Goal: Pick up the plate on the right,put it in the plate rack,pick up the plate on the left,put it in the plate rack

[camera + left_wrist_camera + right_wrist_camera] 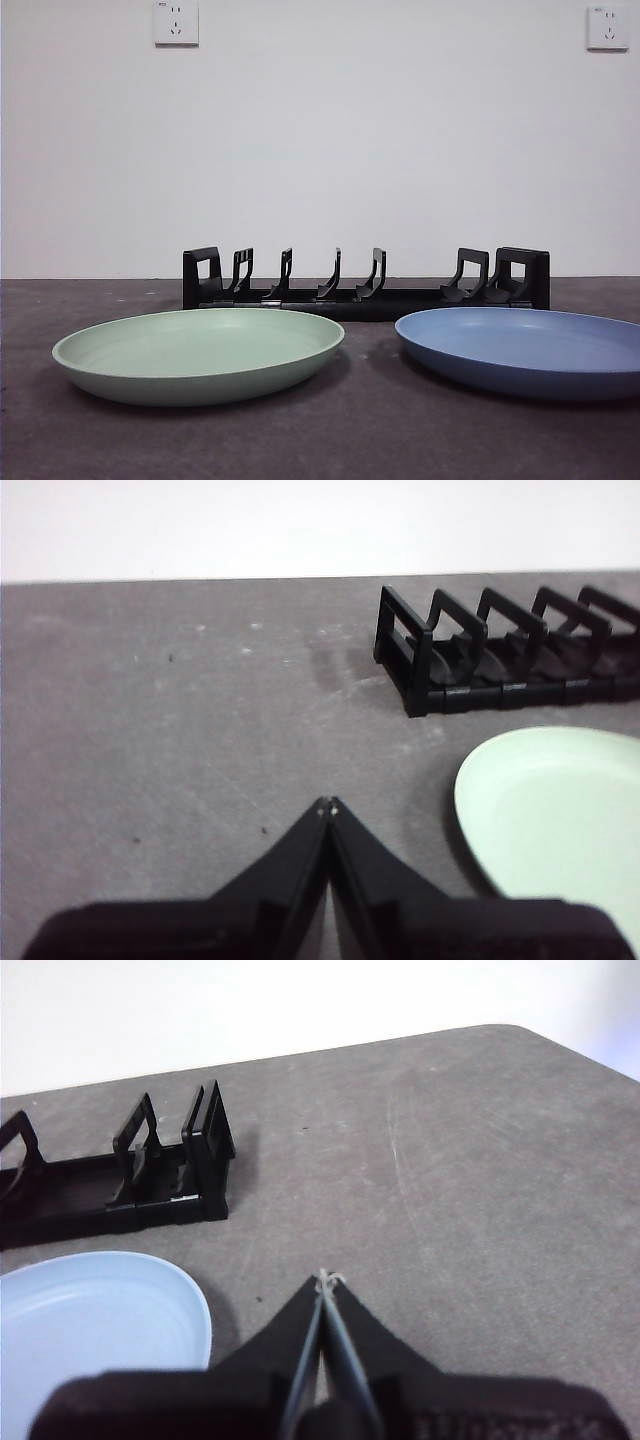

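Note:
A pale green plate lies flat on the left of the dark table, and a blue plate lies flat on the right. Behind them stands the black plate rack with nothing between its prongs. Neither arm shows in the front view. My left gripper is shut and hovers over bare table beside the green plate, short of the rack's end. Over bare table beside the blue plate hangs my right gripper, also shut, near the rack's other end.
A white wall runs behind the table, with two sockets high up. The table's rounded far corner lies beyond the right gripper. Bare grey tabletop spreads to the outer side of each plate.

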`<state>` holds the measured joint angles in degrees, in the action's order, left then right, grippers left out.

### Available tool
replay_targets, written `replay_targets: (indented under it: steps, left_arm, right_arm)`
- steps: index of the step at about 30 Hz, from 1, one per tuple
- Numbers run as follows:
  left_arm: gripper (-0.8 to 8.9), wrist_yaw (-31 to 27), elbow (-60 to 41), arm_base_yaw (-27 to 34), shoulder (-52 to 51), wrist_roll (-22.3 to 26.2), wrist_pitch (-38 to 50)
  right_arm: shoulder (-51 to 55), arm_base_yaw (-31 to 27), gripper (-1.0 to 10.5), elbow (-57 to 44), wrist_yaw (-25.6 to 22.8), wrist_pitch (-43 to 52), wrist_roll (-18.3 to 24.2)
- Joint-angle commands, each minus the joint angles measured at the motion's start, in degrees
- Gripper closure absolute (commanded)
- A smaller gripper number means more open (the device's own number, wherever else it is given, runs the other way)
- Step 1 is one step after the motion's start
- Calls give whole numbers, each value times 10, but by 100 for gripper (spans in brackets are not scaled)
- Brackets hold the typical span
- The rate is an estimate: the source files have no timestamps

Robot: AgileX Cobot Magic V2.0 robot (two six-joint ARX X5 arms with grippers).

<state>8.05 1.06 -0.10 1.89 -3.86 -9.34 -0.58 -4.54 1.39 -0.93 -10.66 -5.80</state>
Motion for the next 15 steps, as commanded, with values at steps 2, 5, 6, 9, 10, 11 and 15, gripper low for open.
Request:
replay_targets:
  steps: [2, 5, 6, 9, 10, 11, 15]
  left_arm:
    - [818, 9, -6, 2, 0, -61, 4]
    - [820, 36, 0, 2, 0, -83, 2]
    - [820, 44, 5, 2, 0, -92, 1]
    - [820, 46, 24, 2, 2, -110, -12]
    - [820, 46, 36, 2, 5, -112, -19]
    - [820, 46, 45, 2, 9, -112, -24]
    - [820, 59, 94, 2, 39, -112, -42]
  right_arm:
    - [1, 0, 947, -4, 2, 13, -40]
    - [1, 0, 957, 7, 14, 13, -84]
    - [1, 0, 958, 14, 15, 13, -102]
    - [-4, 0, 959, 42, 16, 12, -123]
    - [-10, 0, 959, 57, 21, 10, -122]
    - [-16, 0, 959, 70, 25, 5, -122]
    - [-61, 0, 959, 135, 48, -26, -122]
